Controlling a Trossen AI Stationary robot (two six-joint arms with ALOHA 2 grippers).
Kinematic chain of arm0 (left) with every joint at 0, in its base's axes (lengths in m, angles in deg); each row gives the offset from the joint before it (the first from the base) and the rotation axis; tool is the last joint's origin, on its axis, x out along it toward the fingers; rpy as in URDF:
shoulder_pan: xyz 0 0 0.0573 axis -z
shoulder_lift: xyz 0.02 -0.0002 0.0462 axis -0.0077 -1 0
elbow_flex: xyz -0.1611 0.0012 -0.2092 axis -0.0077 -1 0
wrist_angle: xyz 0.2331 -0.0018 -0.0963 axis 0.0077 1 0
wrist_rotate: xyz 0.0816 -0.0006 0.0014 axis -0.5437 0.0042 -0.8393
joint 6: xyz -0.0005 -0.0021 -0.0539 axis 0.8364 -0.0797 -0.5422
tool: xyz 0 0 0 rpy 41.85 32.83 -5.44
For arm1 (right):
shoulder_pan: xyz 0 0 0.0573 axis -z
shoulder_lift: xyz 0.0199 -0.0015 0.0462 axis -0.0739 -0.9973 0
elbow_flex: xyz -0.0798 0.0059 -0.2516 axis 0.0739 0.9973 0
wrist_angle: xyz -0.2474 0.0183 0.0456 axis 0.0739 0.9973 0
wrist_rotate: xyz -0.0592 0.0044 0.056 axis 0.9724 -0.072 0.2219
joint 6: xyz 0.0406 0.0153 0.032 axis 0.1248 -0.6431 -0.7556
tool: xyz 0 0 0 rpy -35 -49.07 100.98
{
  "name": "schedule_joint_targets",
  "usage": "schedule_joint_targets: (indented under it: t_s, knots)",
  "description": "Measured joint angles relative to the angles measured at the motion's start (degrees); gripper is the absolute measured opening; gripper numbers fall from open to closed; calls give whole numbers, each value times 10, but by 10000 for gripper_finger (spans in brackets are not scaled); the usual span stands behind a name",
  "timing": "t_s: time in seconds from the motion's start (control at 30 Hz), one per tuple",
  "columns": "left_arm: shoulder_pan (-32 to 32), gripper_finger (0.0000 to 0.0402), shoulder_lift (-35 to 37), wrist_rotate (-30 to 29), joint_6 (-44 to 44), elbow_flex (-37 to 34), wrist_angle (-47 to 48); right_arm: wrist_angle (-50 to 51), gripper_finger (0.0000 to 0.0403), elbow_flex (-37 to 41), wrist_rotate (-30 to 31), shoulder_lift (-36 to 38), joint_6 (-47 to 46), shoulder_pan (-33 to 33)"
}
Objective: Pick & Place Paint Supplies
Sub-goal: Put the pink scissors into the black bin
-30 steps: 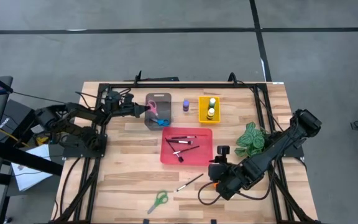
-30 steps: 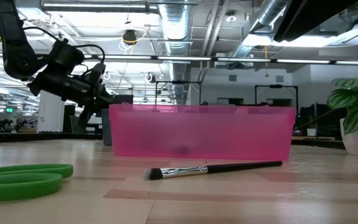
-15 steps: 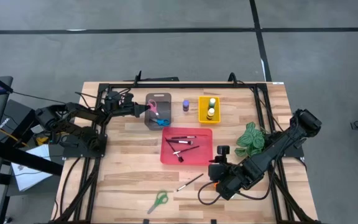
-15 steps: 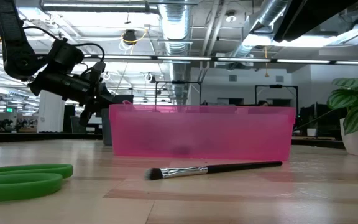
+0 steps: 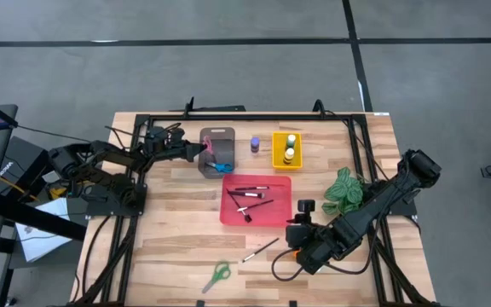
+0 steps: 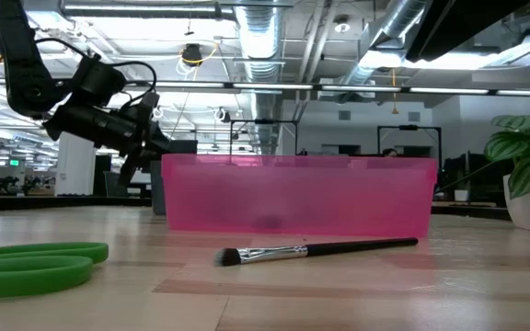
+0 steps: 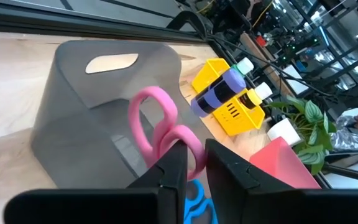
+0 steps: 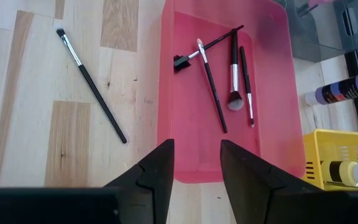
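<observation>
Pink scissors (image 7: 166, 134) sit in my left tool (image 7: 191, 163), fingers nearly together on them over the grey tray (image 5: 217, 134); right tool (image 8: 194, 163) apart, empty; brush (image 5: 261, 250) and green scissors (image 5: 217, 275) remain on the tabletop (image 5: 169, 247).

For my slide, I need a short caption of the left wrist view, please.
Left tool over the grey tray, pink scissors between its fingers, blue scissors lying below.
</observation>
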Motion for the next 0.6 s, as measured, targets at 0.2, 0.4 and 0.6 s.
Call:
schedule_joint_targets:
  t_s: [0.2, 0.4, 0.6]
  knots:
    - [0, 51, 0, -1, 0, 0, -14, 6, 125, 0, 0, 0, -10, 0]
    - [0, 52, 0, -4, 0, 0, -22, 7, 125, 0, 0, 0, -11, 0]
    - [0, 52, 0, -5, 0, 0, -25, 7, 125, 0, 0, 0, -11, 0]
